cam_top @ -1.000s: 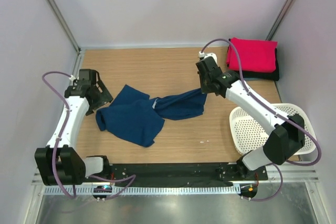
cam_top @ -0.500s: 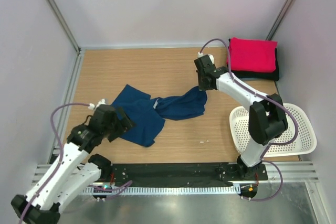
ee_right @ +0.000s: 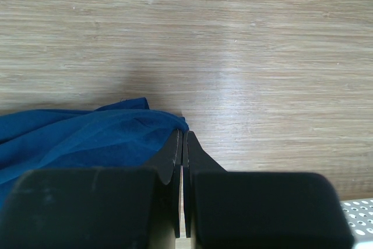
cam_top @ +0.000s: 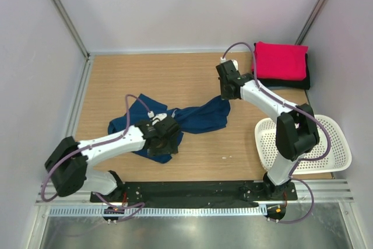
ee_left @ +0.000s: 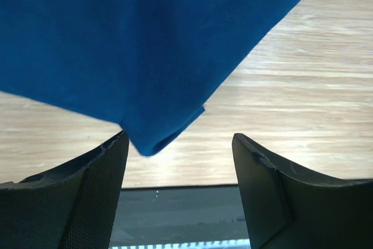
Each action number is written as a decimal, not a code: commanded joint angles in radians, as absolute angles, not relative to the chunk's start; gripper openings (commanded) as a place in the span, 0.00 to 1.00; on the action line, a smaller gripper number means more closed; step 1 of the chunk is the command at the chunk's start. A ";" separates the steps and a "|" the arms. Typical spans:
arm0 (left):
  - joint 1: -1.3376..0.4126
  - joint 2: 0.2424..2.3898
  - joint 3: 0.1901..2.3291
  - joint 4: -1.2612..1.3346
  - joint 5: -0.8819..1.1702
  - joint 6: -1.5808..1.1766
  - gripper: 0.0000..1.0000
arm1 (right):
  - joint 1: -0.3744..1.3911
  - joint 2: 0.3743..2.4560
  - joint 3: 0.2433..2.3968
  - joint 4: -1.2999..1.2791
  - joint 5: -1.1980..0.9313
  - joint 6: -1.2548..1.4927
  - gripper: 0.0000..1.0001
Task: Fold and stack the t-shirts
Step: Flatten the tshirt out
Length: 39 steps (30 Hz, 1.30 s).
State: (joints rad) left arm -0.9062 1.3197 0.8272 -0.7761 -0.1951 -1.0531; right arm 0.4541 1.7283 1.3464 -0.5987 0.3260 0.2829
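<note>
A navy blue t-shirt lies crumpled mid-table. My right gripper is shut on its far right corner; the right wrist view shows the blue cloth reaching the tips of the closed gripper. My left gripper hovers over the shirt's near corner. In the left wrist view that gripper is open, and the shirt's corner hangs by the left finger, ungripped. A folded pink-red t-shirt rests on a folded black t-shirt at the back right.
A white perforated basket stands at the right near edge, beside the right arm's base. The black rail along the table's near edge lies just beyond the left fingers. Walls enclose the table on three sides.
The left arm has swung from the table's left side across to the shirt's near corner. The right gripper has moved slightly down, still pinching the shirt.
</note>
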 commanded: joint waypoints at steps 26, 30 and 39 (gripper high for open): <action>-0.754 1.287 1.207 -0.940 -0.259 -0.783 0.00 | 0.439 1.536 1.508 -0.696 0.327 0.241 0.01; -0.609 1.227 1.501 -1.073 -0.379 -0.597 0.00 | 0.439 1.467 1.612 -0.733 0.337 0.201 0.01; -0.592 1.233 2.020 -1.192 -0.561 -0.322 0.00 | 0.443 1.287 1.824 -0.775 0.319 0.103 0.01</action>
State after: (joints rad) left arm -0.5907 1.2499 1.9606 -1.1179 -0.4793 -0.4541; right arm 0.4435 1.3556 1.7603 -0.7605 0.3206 0.1631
